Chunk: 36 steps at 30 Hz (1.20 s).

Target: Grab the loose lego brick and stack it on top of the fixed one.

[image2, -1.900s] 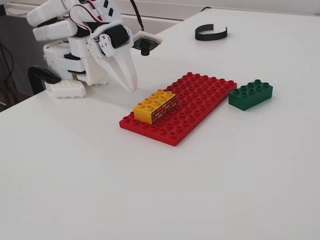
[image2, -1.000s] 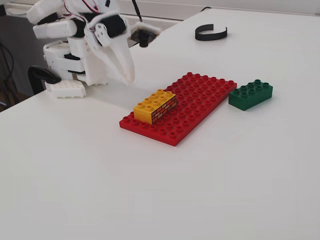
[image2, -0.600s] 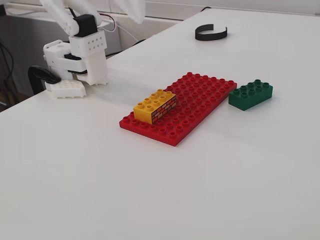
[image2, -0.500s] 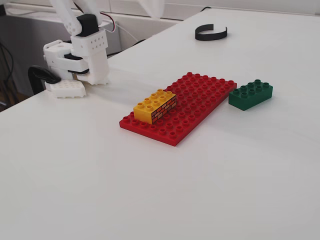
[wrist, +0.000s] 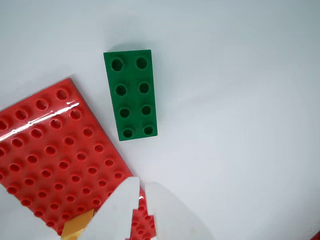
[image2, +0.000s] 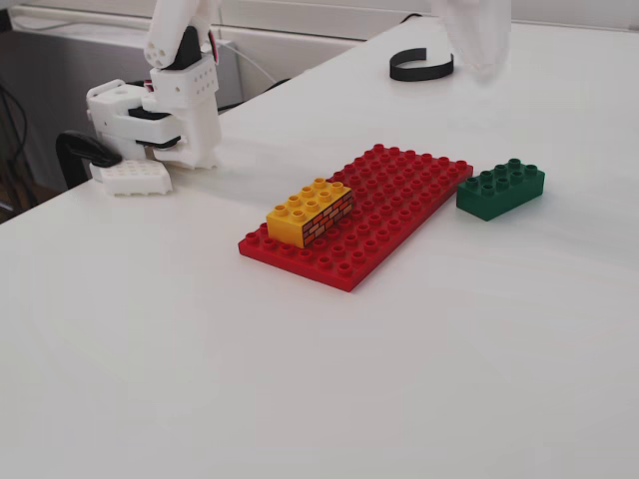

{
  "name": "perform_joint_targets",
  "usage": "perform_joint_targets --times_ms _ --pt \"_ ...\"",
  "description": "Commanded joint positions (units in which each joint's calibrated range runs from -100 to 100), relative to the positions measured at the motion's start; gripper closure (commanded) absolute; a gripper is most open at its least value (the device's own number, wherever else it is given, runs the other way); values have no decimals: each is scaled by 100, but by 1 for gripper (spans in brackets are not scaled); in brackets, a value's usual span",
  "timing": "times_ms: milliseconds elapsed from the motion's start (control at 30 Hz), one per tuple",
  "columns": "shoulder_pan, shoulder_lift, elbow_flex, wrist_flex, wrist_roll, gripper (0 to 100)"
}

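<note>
Since the earlier frames the arm has been swung up and across from beside its base to a position high over the far side of the surface (image2: 300, 399), while neither brick has been shifted. In the fixed view the claw (image2: 477, 50) is seen blurred at the top edge, above and behind the dark green 2x4 brick (image2: 500, 190); whether it is spread or pressed together cannot be told there. In the wrist view the claw (wrist: 142, 192) is shown with its two white tips lying close together, almost pressed shut, and nothing is pinched between them.

The green brick (wrist: 130, 95) is lying studs up on the bare surface, just beside the long edge of the red baseplate (image2: 399, 200) and apart from it, so its long sides are left free for a grip. The yellow brick with the brick-wall print (image2: 310, 212) is seated on the baseplate toward its near end, which is presumably what keeps it fixed. The claw is judged to be held high so that the baseplate is cleared and the green brick is brought into the wrist camera's sight. A wider opening would be needed before any descent.
</note>
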Motion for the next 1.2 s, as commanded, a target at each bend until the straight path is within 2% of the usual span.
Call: perform_joint_targets --times_ms 0,233,400,533,1167 --pt "-74 713 -819 -54 -30 99" --pt "-304 1602 -1977 33 -30 97" --pt "-534 1729 -2005 41 -25 74" --pt "-712 1746 -1896 189 -30 65" --pt "-319 1754 -819 128 -4 66"
